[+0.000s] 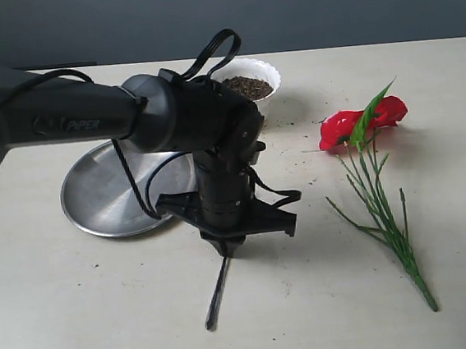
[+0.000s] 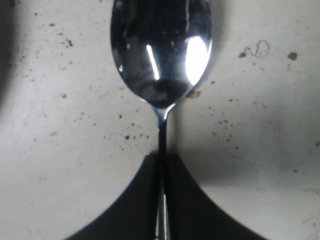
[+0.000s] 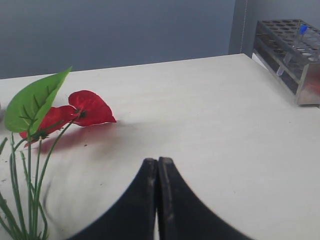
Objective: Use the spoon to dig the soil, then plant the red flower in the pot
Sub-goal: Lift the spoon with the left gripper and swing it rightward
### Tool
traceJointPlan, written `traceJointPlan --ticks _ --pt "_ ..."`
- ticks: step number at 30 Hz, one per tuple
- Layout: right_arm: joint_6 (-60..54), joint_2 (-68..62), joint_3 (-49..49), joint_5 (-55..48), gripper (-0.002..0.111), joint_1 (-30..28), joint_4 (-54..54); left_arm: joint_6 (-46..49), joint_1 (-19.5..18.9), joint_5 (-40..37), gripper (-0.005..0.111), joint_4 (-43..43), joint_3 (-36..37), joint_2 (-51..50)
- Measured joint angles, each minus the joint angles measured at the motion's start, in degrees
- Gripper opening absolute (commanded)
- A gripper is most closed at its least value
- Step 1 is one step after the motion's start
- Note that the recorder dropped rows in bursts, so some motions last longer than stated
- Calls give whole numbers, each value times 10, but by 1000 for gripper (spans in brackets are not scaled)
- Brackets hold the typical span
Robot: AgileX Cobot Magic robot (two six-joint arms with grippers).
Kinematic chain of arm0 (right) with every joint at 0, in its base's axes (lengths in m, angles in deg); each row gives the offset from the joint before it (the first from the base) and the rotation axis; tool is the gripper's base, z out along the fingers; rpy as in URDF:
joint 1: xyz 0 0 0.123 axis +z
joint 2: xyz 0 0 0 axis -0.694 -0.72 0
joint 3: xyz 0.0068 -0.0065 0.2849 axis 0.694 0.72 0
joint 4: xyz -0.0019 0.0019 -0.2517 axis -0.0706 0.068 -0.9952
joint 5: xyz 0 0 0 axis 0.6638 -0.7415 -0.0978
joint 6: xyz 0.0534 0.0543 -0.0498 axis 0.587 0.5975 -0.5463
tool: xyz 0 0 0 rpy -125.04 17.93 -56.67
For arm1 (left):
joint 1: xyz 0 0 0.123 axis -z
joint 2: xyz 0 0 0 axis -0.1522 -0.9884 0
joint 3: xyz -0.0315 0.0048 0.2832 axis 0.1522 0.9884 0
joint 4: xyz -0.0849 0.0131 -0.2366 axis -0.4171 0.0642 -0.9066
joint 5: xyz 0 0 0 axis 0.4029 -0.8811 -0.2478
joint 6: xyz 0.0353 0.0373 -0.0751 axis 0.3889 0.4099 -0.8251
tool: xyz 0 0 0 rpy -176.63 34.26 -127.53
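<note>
My left gripper (image 1: 226,248) points straight down at the tabletop and is shut on the thin handle of the spoon (image 1: 217,293). In the left wrist view the spoon's shiny bowl (image 2: 161,50) sticks out beyond the closed jaws of my left gripper (image 2: 162,157). The white scalloped pot (image 1: 268,68) stands behind the arm with dark soil (image 1: 247,86) in it. The red flower (image 1: 363,122) lies flat to the right, stems toward the front. My right gripper (image 3: 158,162) is shut and empty, near the red flower (image 3: 90,107).
A round steel plate (image 1: 103,195) lies left of the left arm, partly hidden by it. Dark soil crumbs (image 2: 127,136) are scattered around the spoon. A test tube rack (image 3: 295,55) stands at the far table edge in the right wrist view.
</note>
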Motion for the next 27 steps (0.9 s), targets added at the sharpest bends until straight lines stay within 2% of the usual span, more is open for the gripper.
traceJointPlan --ticks 6,14,18,27 --pt "0 0 0 0 -1 0 0 2 17 28 0 9 1 43" --pt "0 0 0 0 -1 0 0 13 46 156 0 9 1 80" --pt "0 0 0 0 -1 0 0 17 47 202 0 0 1 80" --pt "0 0 0 0 -1 0 0 18 47 331 0 -133 1 80"
